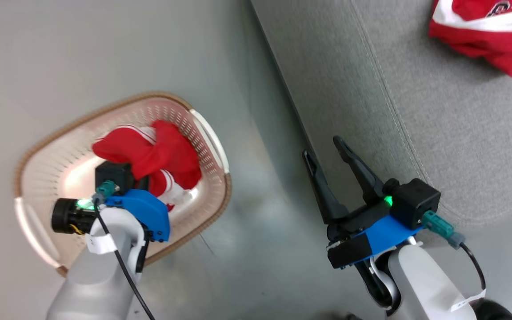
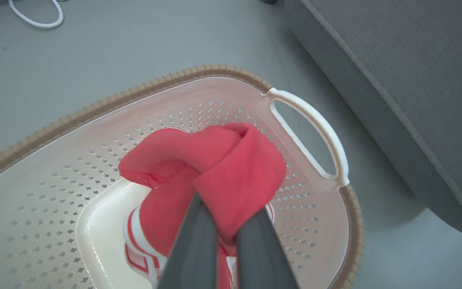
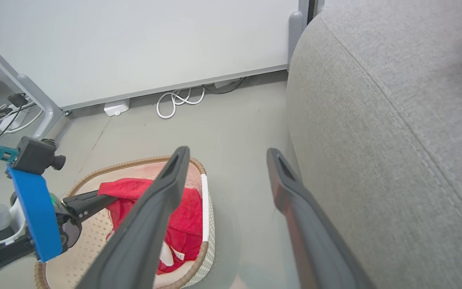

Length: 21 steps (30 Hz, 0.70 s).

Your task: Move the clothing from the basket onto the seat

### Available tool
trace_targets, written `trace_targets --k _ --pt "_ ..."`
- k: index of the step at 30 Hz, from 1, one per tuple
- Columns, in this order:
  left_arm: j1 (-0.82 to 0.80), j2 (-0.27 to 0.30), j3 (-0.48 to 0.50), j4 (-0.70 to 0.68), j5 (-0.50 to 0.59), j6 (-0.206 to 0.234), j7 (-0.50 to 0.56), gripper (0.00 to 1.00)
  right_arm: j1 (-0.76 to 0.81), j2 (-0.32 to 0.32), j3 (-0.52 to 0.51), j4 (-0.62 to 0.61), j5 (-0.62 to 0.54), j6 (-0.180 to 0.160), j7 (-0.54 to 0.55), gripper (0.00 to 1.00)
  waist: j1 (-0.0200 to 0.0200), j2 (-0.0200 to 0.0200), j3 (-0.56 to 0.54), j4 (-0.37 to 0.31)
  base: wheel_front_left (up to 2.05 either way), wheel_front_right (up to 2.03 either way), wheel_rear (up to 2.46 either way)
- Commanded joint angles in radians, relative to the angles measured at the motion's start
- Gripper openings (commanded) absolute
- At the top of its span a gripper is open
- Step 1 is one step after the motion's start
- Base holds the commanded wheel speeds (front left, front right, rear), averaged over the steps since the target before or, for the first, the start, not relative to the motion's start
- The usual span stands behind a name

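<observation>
- Cream-white perforated plastic under a brown woven-look rim: the basket [image 1: 105, 108] is seen on the grey floor [image 1: 256, 249] at the head view's 8 o'clock. Its near edge is covered by a pale forearm [image 1: 91, 284], and in the left wrist view its lower part is cut off by the frame.
- A red garment [image 1: 167, 153] with white stripes is found inside the basket, toward the basket's 3 o'clock wall. One fold is bunched upward, while the striped part lies on the basket's bottom.
- The left gripper [image 2: 227, 226] is clamped on that fold, with its two dark fingers [image 2: 195, 249] nearly meeting around the cloth. In the head view its fingertips are hidden behind a black camera block [image 1: 114, 175] and a blue mount [image 1: 145, 209].
- The right gripper [image 1: 322, 147] is held at 5 o'clock, just beside the seat's edge. Its jaws are spread wide and nothing is held between them.
- The seat [image 1: 416, 111], grey woven fabric crossed by a stitched seam, is spread from 12 to 4 o'clock. Its far sides are cropped.
- A second red garment [image 1: 482, 35] is laid on the seat at 1 o'clock and is cropped by the top edge. The dark print above its white band cannot be read.
</observation>
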Motion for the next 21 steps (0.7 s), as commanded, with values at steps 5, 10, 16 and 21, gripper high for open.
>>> trace_targets --k 5,10,16,21 --pt "0.051 -0.034 0.004 -0.051 0.002 -0.012 -0.005 0.0 0.04 -0.006 -0.018 0.031 -0.032 0.0 0.0 1.0 0.0001 0.0 -0.157 0.099 0.0 0.0 0.0" --pt "0.098 -0.058 -0.004 -0.09 0.008 -0.037 -0.005 0.0 0.074 -0.022 -0.031 0.03 -0.04 0.0 0.022 1.0 0.0001 0.0 -0.253 0.147 0.0 0.0 0.0" --pt "0.131 -0.075 -0.034 -0.133 0.019 -0.064 -0.005 0.0 0.122 -0.036 -0.041 0.011 -0.037 0.0 0.058 1.0 0.0001 0.0 -0.356 0.198 0.0 0.0 0.0" --pt "0.148 -0.082 -0.049 -0.173 0.015 -0.073 -0.005 0.0 0.163 -0.041 -0.044 -0.007 -0.037 0.0 0.089 1.0 0.0001 0.0 -0.437 0.228 0.0 0.0 0.0"
